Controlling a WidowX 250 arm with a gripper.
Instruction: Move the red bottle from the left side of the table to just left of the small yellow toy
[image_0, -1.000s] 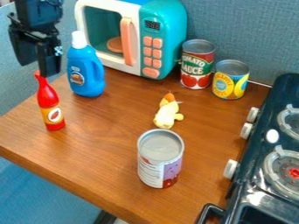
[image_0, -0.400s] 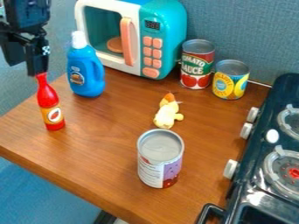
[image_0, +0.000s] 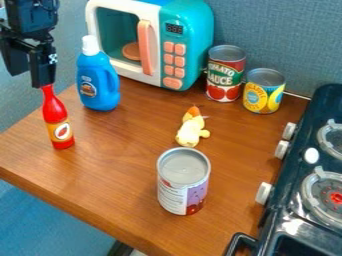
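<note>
A small bottle (image_0: 58, 125) stands near the left edge of a tabletop (image_0: 113, 172), a detergent bottle (image_0: 98, 82) behind it to the right, before a microwave (image_0: 157, 42). Two cans (image_0: 226, 75) stand right of the microwave. A plush toy (image_0: 192, 130) lies mid-tabletop, behind a large can (image_0: 184, 181) and left of a stove (image_0: 307, 185).

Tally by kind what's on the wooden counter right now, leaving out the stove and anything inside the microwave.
Cans: 3 (tomato can, yellow-labelled can, large front can)
Bottles: 2 (red bottle, blue bottle)
Small yellow toy: 1
Toy microwave: 1
Total: 7
</note>
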